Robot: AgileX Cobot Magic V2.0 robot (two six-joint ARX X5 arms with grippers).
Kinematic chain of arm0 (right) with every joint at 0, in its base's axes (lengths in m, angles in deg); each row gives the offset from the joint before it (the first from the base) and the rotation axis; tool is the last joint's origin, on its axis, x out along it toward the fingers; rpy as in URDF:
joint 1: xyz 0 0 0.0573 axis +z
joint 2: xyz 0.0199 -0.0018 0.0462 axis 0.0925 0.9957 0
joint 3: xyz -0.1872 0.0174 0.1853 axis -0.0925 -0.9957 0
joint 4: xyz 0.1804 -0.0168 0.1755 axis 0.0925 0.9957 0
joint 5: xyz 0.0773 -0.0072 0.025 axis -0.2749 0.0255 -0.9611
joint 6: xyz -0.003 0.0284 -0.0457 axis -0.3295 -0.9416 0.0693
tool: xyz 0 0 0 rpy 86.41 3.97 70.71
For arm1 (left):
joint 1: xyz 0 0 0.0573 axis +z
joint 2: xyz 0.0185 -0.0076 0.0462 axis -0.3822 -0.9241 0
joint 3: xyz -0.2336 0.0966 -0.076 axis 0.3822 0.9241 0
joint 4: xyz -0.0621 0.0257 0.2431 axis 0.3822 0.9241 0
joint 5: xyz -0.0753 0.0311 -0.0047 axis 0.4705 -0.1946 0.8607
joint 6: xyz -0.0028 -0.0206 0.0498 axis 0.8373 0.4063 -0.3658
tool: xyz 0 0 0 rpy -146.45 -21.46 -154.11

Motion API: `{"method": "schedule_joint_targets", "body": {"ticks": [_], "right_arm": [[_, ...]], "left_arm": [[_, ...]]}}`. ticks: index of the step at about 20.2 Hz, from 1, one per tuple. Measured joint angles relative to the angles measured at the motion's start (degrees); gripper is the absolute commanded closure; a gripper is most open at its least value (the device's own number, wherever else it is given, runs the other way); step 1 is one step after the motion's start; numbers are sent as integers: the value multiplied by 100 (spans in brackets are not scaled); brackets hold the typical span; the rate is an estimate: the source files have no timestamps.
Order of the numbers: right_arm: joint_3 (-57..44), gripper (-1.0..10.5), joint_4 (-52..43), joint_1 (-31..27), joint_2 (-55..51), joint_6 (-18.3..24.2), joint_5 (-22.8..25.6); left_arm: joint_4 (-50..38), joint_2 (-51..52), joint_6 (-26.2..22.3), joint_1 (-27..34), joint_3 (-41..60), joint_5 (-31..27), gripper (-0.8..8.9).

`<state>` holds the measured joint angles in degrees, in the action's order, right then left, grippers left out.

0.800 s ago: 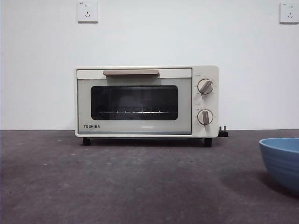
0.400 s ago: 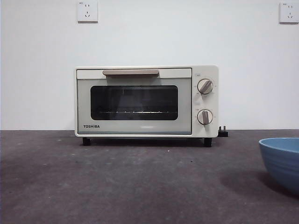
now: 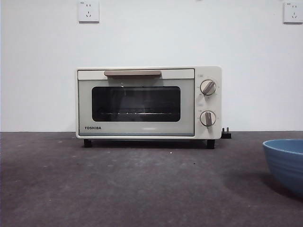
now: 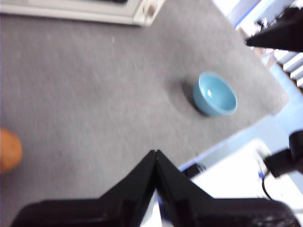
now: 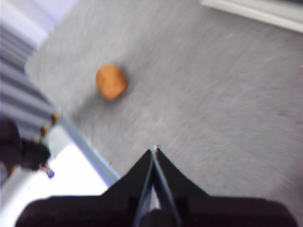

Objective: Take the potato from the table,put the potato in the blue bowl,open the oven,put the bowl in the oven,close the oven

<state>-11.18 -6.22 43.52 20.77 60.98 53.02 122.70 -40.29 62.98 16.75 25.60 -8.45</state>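
Observation:
The cream-white oven [image 3: 148,103] stands at the back of the table [image 3: 132,184] with its door closed. Cut off by the front view's right edge is the blue bowl [image 3: 286,164]; in the left wrist view the bowl [image 4: 215,93] is upright and empty. The potato [image 5: 111,81] lies bare on the table, also seen as a sliver [image 4: 7,150] from the left wrist. My left gripper [image 4: 155,153] hangs high above the table, shut and holding nothing. My right gripper [image 5: 154,150] is likewise shut and high, away from the potato. Neither arm shows in the front view.
Two wall sockets [image 3: 88,11] sit high on the white wall. A black plug [image 3: 226,134] lies by the oven's right rear foot. The table's near edge [image 4: 222,144] runs close to the bowl, and another edge [image 5: 78,137] passes near the potato.

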Motion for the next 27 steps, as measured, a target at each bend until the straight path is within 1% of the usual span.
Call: {"method": "schedule_joint_targets", "body": {"ticks": [3,5,9,10,11,13,14,16,18,19,21,22,23,24,27], "right_arm": [[413,949,-50,444,678,236,20],[859,947,-81,745,1268,437,20],[2002,943,-83,1213,2496,837,22],[2282,939,-85,1296,2758,931,22],[2549,936,-94,1373,3003,1014,24],[3025,935,-103,1523,3438,1130,22],[3230,903,-125,1600,3637,1172,22],[3517,746,-186,1746,3987,1325,22],[3595,631,-461,1908,4260,1488,26],[3598,586,-612,1976,4369,1530,28],[3602,426,-999,2107,4607,1582,39],[3602,320,-1191,2155,4730,1596,116],[3602,262,-1390,2212,4833,1606,258],[3602,222,-1650,2267,4962,1648,479],[3602,214,-2225,2365,5268,1749,852]], "left_arm": [[527,-2,-221,-4,-131,-2,819],[949,-4,-413,-4,-284,-7,819],[1054,-9,-562,-9,-680,-39,819],[1047,-9,-575,-9,-800,-197,819],[1047,-9,-610,-9,-890,-494,819],[1051,-9,-667,-9,-988,-1233,819],[1054,-11,-717,-9,-997,-1478,819],[1062,-15,-802,-9,-997,-1600,819],[1062,-17,-957,-9,-997,-1676,819],[1064,-17,-1084,-9,-997,-1873,819],[1067,-17,-1335,-9,-997,-2704,819],[1071,-17,-1405,-9,-997,-3211,819],[1073,-17,-1440,-9,-997,-3495,819],[1078,-17,-1464,-9,-997,-3578,818],[1080,-20,-1499,-9,-997,-3609,819]]}}
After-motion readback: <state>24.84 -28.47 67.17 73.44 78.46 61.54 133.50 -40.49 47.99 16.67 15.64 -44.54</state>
